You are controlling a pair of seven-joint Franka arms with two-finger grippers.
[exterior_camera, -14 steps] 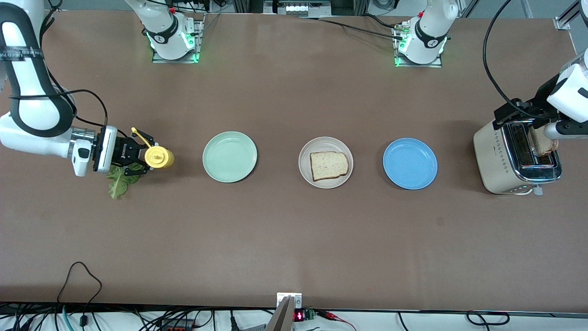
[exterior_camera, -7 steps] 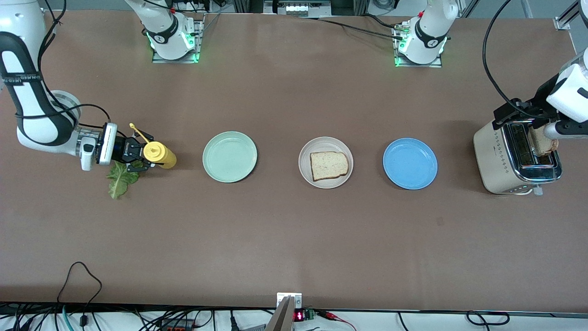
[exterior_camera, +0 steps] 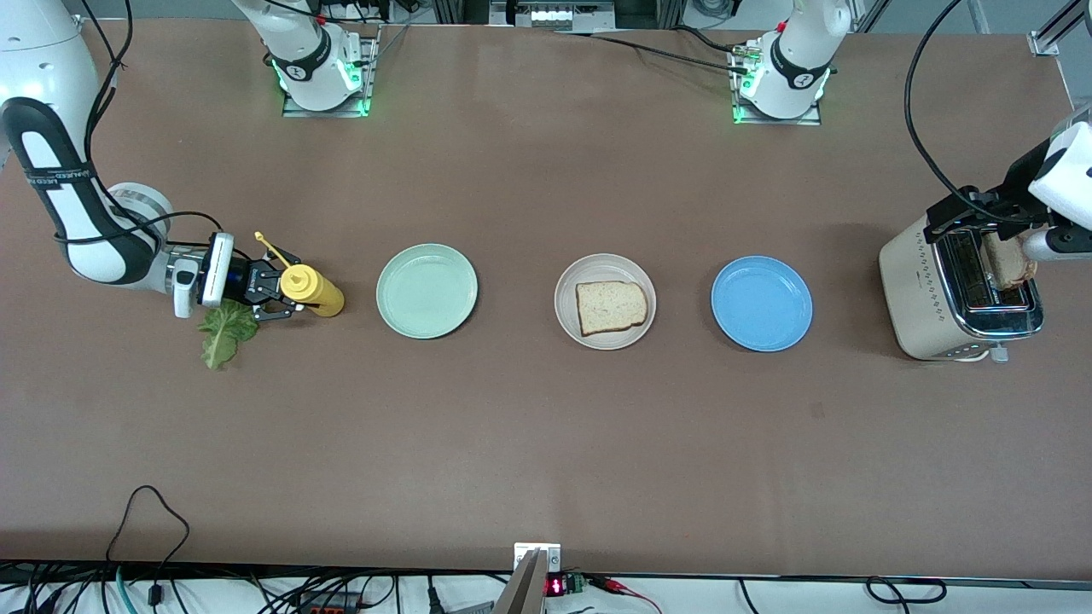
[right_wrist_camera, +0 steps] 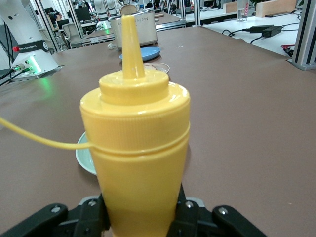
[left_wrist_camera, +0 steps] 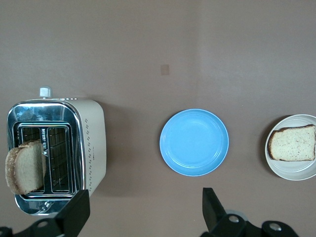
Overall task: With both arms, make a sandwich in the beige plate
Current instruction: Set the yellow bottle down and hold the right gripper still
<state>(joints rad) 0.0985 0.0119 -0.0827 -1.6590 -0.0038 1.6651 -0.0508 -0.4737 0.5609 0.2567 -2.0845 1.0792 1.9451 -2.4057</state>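
At the right arm's end of the table, front view: right gripper (exterior_camera: 275, 294) is clamped on a yellow squeeze bottle (exterior_camera: 312, 292), bottle about upright. Lettuce leaf (exterior_camera: 223, 331) lies flat on the table just under the gripper, nearer the camera. Beige plate (exterior_camera: 605, 301) sits mid-table between the mint-green and blue plate (exterior_camera: 761, 304), one bread slice (exterior_camera: 610, 307) on it. Left gripper (exterior_camera: 981, 213) hangs over the toaster (exterior_camera: 957, 294), which has a second slice (exterior_camera: 1008, 264) standing in a slot. Dark band on the right arm carries white lettering, too small to read.

Left wrist view: both fingers (left_wrist_camera: 74, 212) spread wide, nothing between them. Below: toaster (left_wrist_camera: 91, 143) with the slice (left_wrist_camera: 24, 167) leaning out of a slot, blue plate (left_wrist_camera: 194, 142), beige plate (left_wrist_camera: 296, 168) with bread (left_wrist_camera: 292, 143).

Right wrist view: yellow bottle (right_wrist_camera: 136, 163) fills the frame, gripped low on the body by the jaws; nozzle up, tether loop off the cap. Mint-green plate (right_wrist_camera: 85, 155) edge past it. No readable label.
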